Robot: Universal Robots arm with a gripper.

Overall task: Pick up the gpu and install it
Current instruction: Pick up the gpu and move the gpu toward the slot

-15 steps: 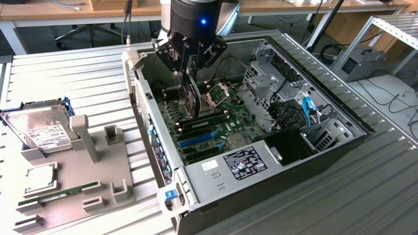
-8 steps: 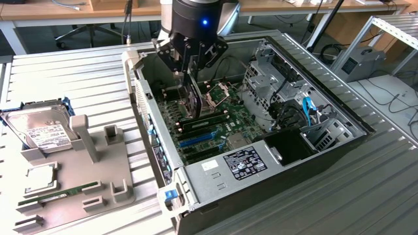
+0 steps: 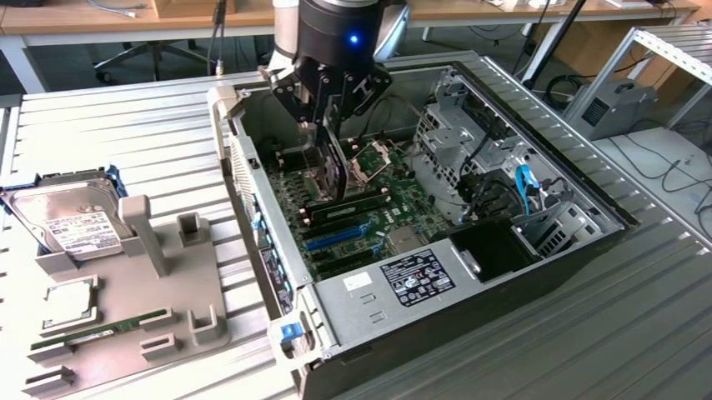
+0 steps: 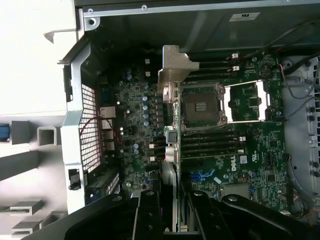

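Black gpu [image 3: 328, 167] upright in the tool's [image 3: 330, 117] closed grip, over the case's motherboard [image 3: 389, 200].

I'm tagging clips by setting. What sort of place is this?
Probably a robotics lab for PC assembly: an open black computer case on a ribbed metal table, a grey parts fixture beside it, and the gripper holding a thin black gpu card inside.
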